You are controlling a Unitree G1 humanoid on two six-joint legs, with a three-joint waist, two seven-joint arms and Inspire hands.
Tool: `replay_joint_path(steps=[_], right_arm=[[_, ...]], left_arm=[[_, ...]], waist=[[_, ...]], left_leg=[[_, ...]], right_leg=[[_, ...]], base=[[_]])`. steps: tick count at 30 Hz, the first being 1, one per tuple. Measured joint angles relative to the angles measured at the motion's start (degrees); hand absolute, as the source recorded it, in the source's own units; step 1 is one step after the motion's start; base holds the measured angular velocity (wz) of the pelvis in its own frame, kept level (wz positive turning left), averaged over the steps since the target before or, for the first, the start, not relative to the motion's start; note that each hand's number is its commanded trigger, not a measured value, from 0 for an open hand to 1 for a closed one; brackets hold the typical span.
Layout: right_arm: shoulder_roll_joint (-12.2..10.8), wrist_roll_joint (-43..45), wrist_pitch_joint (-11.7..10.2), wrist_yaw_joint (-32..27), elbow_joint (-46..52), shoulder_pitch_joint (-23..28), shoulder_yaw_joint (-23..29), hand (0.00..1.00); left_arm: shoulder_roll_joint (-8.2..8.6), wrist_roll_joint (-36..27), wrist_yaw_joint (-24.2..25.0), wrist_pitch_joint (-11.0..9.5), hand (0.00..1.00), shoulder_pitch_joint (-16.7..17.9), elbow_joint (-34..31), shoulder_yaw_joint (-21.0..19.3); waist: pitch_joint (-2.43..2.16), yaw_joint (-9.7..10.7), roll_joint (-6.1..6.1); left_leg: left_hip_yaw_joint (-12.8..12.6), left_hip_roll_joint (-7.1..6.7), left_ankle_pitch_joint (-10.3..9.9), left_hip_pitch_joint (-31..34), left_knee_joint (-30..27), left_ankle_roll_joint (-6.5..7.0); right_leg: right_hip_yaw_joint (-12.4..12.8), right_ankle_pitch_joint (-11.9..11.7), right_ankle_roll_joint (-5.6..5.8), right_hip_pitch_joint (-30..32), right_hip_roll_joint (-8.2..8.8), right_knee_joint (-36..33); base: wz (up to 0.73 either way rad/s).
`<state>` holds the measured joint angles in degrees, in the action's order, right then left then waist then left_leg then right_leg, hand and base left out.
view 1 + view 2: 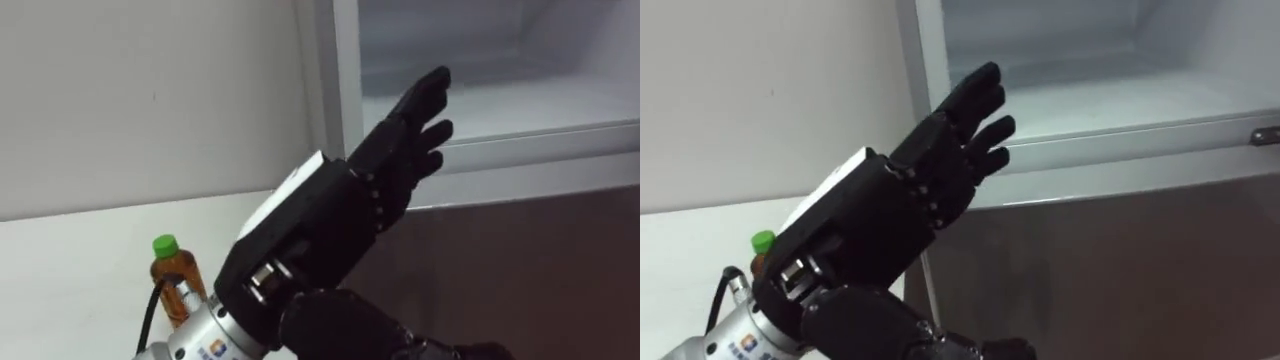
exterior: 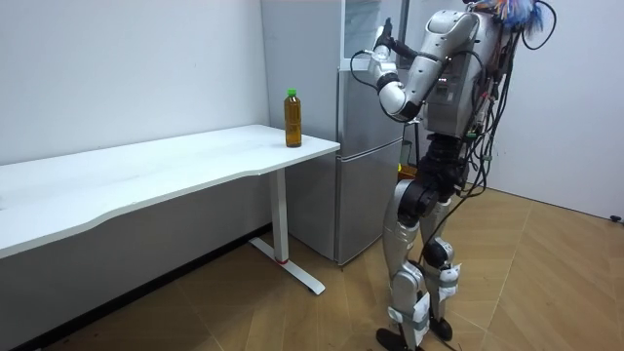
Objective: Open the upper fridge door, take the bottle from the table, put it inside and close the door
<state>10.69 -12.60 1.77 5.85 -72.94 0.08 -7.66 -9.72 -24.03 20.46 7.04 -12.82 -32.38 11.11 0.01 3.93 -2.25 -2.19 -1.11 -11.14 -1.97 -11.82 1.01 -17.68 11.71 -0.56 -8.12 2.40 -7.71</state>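
The bottle [image 1: 180, 275] is half hidden behind the left robot hand [image 1: 330, 220].

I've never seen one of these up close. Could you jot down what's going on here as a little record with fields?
Robot: standing before the fridge, beside the white table
Left hand: raised, fingers straight, holding nothing, before the open upper compartment
Right hand: low, out of view
Bottle: upright on the table corner, green cap, untouched

No words, numbers or signs can be read. Any print on the bottle [image 2: 292, 119] standing on the desk [image 2: 146, 175] is too small to tell.
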Motion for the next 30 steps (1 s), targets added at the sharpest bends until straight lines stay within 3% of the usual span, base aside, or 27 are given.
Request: replay_joint_path(steps=[4, 13, 19, 21, 24, 27, 30], right_arm=[[-0.2, 0.1, 0.1, 0.1, -0.1, 0.3, -0.2, 0.0], [-0.6, -0.1, 0.2, 0.2, 1.8, 2.1, 0.0, 0.0], [-1.3, -1.4, -0.5, -0.9, 1.6, 3.6, 0.7, 0.0], [-1.8, -1.0, -0.5, -0.9, 1.5, 4.0, 1.8, 0.0], [-2.1, -1.3, -0.6, -0.9, 2.0, 4.8, 2.7, 0.0], [-2.2, -2.4, -0.6, -0.9, 2.5, 5.4, 2.9, 0.0], [-2.3, -2.3, -0.6, -0.7, 2.6, 5.9, 4.6, 0.0]], left_arm=[[0.14, 2.2, -1.5, -0.1, 0.0, 0.0, -1.7, -1.1], [-0.22, 3.5, -5.7, -0.1, 0.0, 0.3, -1.8, -10.5], [0.04, 4.6, -9.5, -1.3, 0.0, 6.3, -1.9, -16.8], [0.21, 5.1, -11.0, -1.4, 0.0, 8.3, -1.9, -19.7], [0.81, 4.8, -13.1, -1.7, 0.0, 9.4, -1.9, -23.3], [2.11, 3.4, -15.1, -2.5, 0.0, 10.6, -1.9, -26.2], [2.32, 3.3, -16.6, -3.0, 0.0, 12.0, -1.9, -28.6]], waist=[[-0.03, -1.0, -0.02], [-0.1, -3.9, -0.13], [-0.13, -5.9, 0.16], [-0.37, -6.3, 0.6], [-0.51, -7.4, 0.52], [-0.45, -7.5, 0.56], [-0.33, -7.5, 0.56]], left_leg=[[0.9, -0.46, 0.1, 0.2, 0.0, 0.09], [0.8, -0.6, 0.1, -0.1, 0.1, 0.1], [0.9, -0.74, 0.1, -1.0, 0.0, 0.24], [1.1, -0.73, 0.2, -1.0, -0.1, 0.25], [1.2, -0.81, 0.2, -0.8, -0.1, 0.26], [1.4, -1.02, 0.1, -0.7, -0.5, 0.26], [2.0, -1.31, 0.1, -0.6, -0.8, 0.27]], right_leg=[[0.0, 0.2, 0.08, 0.2, 0.09, 0.0], [0.0, 0.2, 0.15, -0.2, 0.36, -0.2], [0.0, 0.6, 0.35, -0.8, 0.52, -0.1], [-0.1, 0.6, 0.35, -1.0, 0.47, -0.2], [-0.3, 0.6, 0.34, -1.3, 0.46, -0.3], [-0.5, 0.6, 0.39, -1.9, 0.48, -0.1], [-0.9, 0.8, 0.59, -2.0, 0.68, -0.1]], base=[[0.08], [0.01], [0.03], [0.06], [0.01], [0.07], [0.13]])
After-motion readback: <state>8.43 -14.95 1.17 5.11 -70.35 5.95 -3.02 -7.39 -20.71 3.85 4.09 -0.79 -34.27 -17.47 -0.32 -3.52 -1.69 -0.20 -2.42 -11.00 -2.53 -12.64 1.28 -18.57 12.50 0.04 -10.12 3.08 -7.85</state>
